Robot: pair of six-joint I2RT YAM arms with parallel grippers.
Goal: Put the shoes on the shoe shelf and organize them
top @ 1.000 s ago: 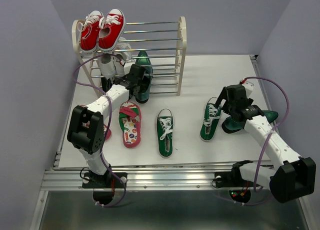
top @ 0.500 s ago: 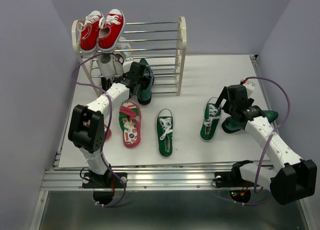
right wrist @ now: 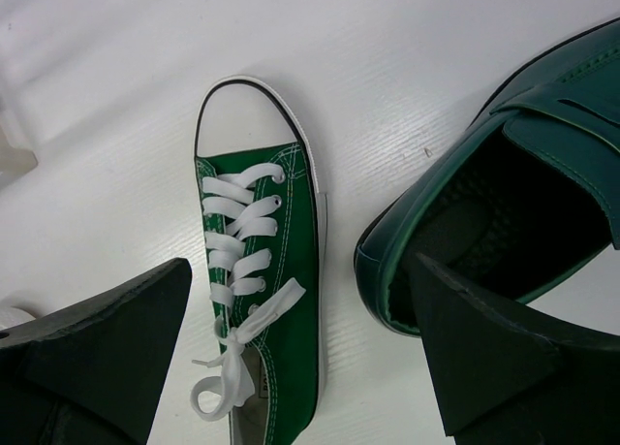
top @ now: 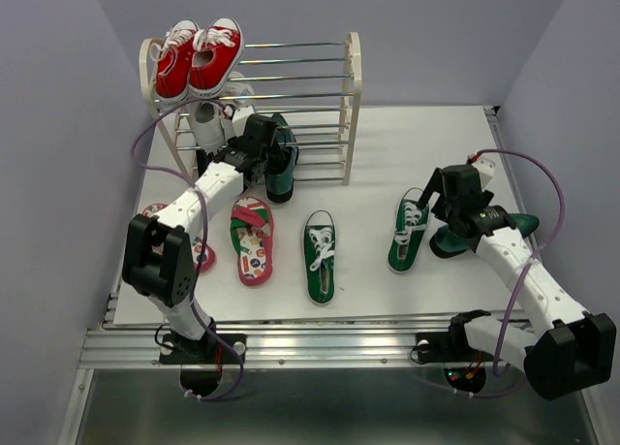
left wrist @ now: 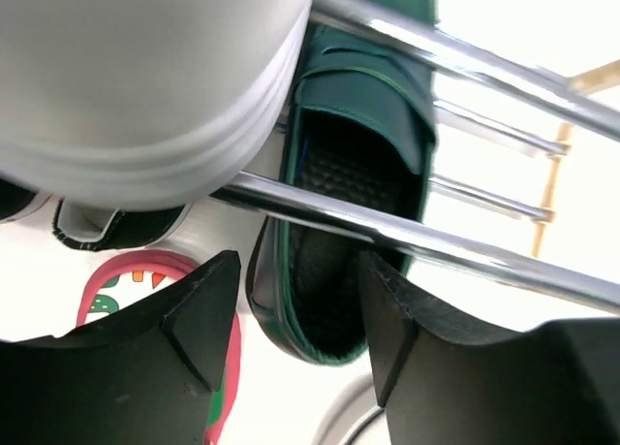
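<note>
Loafers number two, both dark green and glossy; one loafer lies at the shoe shelf with its long axis 12 to 6, toe at 12 tucked under the chrome rods and heel jutting toward 6; the left wrist view alone shows two rods crossing over it; the left gripper hangs just behind its heel, fingers spread and gripping nothing. The second loafer lies on the table at the right, toe toward 3, largely hidden by the right arm from above, though the right wrist view shows its open heel. Two green canvas sneakers point roughly toward 12: one mid-table, the other tilted slightly toward 1; the right gripper, fingers wide apart and empty, hovers between that sneaker and the second loafer. One flip-flop lies along 12 to 6; another is half hidden under the left arm. Two red sneakers sit on the top tier; white sneakers on the middle one.
</note>
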